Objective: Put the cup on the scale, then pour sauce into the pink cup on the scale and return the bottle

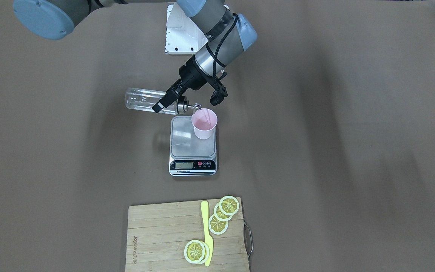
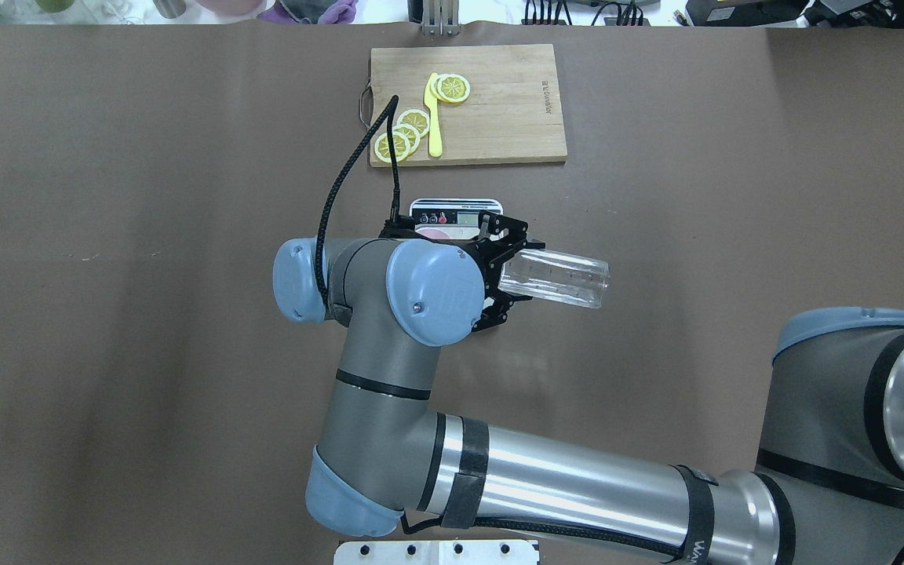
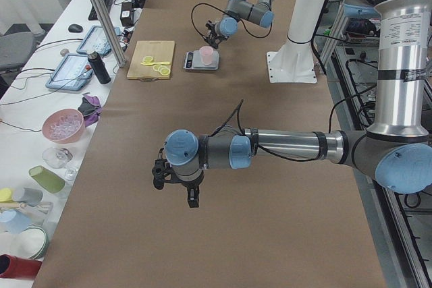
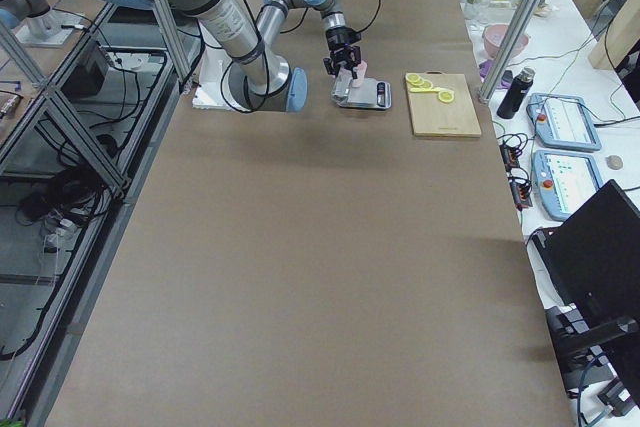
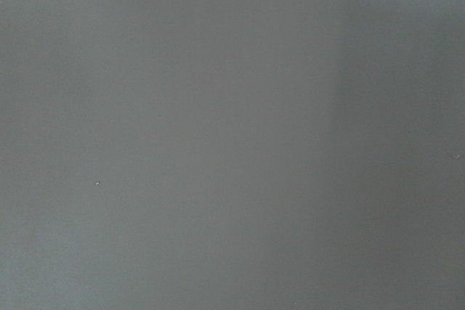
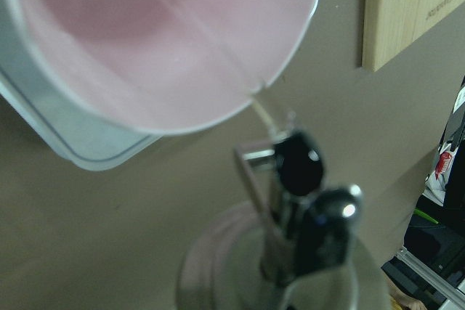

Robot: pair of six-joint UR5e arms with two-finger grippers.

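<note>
Brown paper covers the desk (image 1: 353,151) from edge to edge, and we read the front-facing view from its left side across. First comes the bottle (image 1: 140,99), tipped almost level above the desk, its clear glass base toward the view's left and its neck toward the right. Next we meet the right gripper (image 1: 163,104), reaching down from the arm at the top of the view; its black fingers (image 1: 166,99) are clamped on the bottle close to the neck, so it carries the bottle's weight. Just right of the fingers we see the shiny metal cap (image 1: 182,107) and then the small spout (image 1: 197,108), which sits at the rim of the cup (image 1: 204,126). The cup stands upright on the scale (image 1: 187,149), on the platform corner that lies toward the robot and toward the view's right. From the right wrist view we make out a thin clear thread of sauce (image 6: 263,114) running from the spout over the pink rim. The scale's display (image 1: 184,165) faces away from the robot; its digits are too small for us to read. Beyond the scale from the robot lies a wooden cutting board (image 1: 157,234) with a yellow knife (image 1: 206,234) between two groups of lemon slices (image 1: 229,205). The left gripper (image 3: 189,193) shows only in the side view, hanging over bare desk well apart from the scale, and we cannot tell how its jaws stand.
</note>
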